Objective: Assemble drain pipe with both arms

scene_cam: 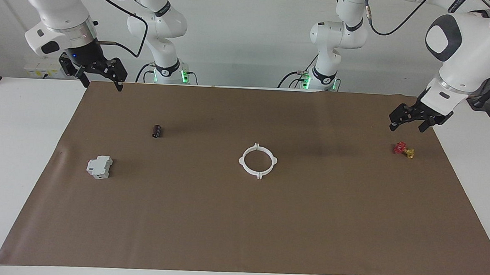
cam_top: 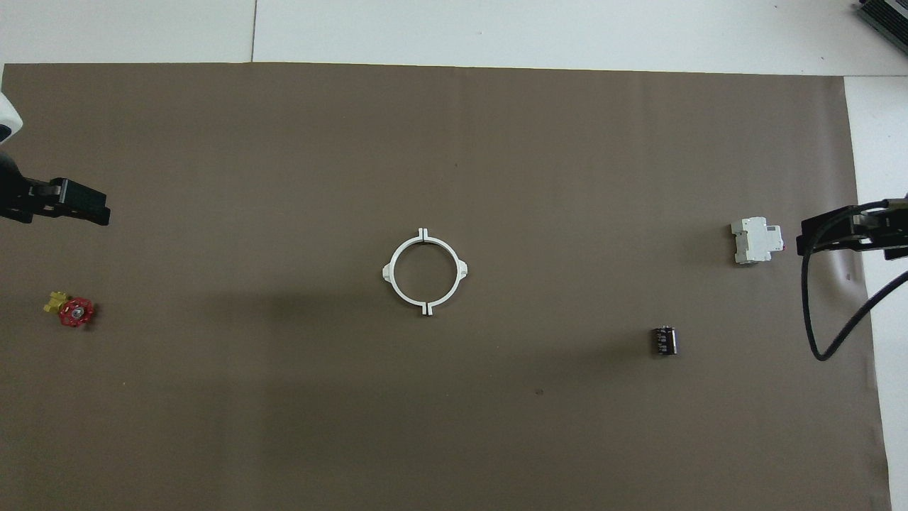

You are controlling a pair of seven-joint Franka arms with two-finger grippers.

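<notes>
Both my grippers hang released and empty: my left gripper [scene_cam: 408, 123] is over the mat's edge at the left arm's end of the table, above the red-and-yellow valve piece [scene_cam: 403, 149], and my right gripper [scene_cam: 99, 77] is over the mat's side edge at the right arm's end, waiting. Going outward from me, a small dark cylinder [scene_cam: 157, 131] lies nearest, then the valve piece, then the drain pipe [scene_cam: 258, 160] at mid-table, its two white half-rings already meeting as one ring flat on the brown mat [scene_cam: 240, 221], and last the grey boxy block [scene_cam: 99, 166]. I judge the joints are only butted, so a careless pinch on one arc could spread the halves apart or skate the ring across the mat. My overhead view shows the seams and tabs of the ring plainly but only the grippers' tips; my facing view shows more of both arms and how high each gripper rides.
</notes>
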